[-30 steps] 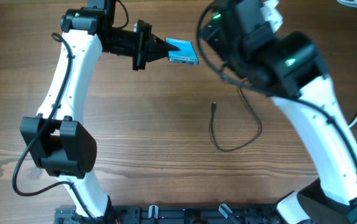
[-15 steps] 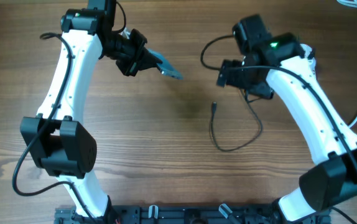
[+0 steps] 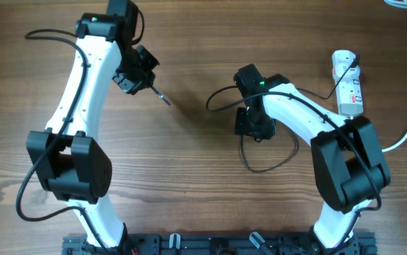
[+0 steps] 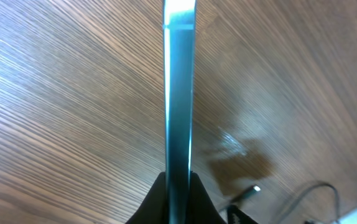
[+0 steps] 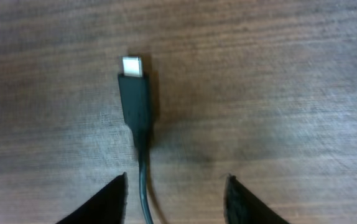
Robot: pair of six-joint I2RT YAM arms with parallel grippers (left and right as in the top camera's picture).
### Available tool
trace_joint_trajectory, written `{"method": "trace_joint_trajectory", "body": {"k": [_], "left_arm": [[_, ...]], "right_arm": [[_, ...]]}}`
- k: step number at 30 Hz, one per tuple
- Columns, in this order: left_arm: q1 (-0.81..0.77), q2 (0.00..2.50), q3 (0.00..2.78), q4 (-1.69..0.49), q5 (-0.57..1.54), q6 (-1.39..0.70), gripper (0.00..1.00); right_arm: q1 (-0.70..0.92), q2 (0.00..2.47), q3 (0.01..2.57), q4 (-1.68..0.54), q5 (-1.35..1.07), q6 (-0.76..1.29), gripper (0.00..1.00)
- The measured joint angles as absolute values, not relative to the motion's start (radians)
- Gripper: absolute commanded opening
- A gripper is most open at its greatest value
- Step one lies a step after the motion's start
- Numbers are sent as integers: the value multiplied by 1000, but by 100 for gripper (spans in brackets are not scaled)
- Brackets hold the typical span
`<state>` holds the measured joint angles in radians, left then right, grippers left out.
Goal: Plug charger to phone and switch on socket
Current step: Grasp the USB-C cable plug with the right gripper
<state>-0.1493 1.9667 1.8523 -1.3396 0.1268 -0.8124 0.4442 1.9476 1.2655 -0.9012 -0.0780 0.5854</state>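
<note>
- Phone (image 4: 178, 93), flat, with cyan-turquoise screen, turned edge-on over the brown wooden bench (image 3: 189, 191), clamped in the left gripper (image 4: 178, 186).
- Right gripper (image 5: 175, 196), jaws apart and empty, hovers over the thin black charger cable (image 5: 135, 93), whose connector tip lies on the bench.
- White oblong socket (image 3: 347, 85) lies at far right.

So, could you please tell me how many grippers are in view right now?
2. The left gripper, upper left, is shut on the phone, held edge-on; the right gripper, centre, hangs open over the charger lying on the table. None seems hidden.
</note>
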Motion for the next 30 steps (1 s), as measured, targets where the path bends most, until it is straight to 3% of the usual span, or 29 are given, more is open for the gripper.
{"method": "trace_joint_trajectory", "body": {"k": [2,5,24,30], "left_arm": [[-152,1967,1842,-1338,90,-812,4],[-152,1967,1813,-1328,50,-812,4],[-152,1967,1799,-1297,34,-812,4],[-152,1967,1799,-1297,34,-812,4]], "right_arm": [[444,1949,1265,-870,-78,581,48],[444,1949,1265,-845,-78,579,38],[484,1952,1261,-795,9,624,31],[490,1992,1277,-805,26,627,24]]}}
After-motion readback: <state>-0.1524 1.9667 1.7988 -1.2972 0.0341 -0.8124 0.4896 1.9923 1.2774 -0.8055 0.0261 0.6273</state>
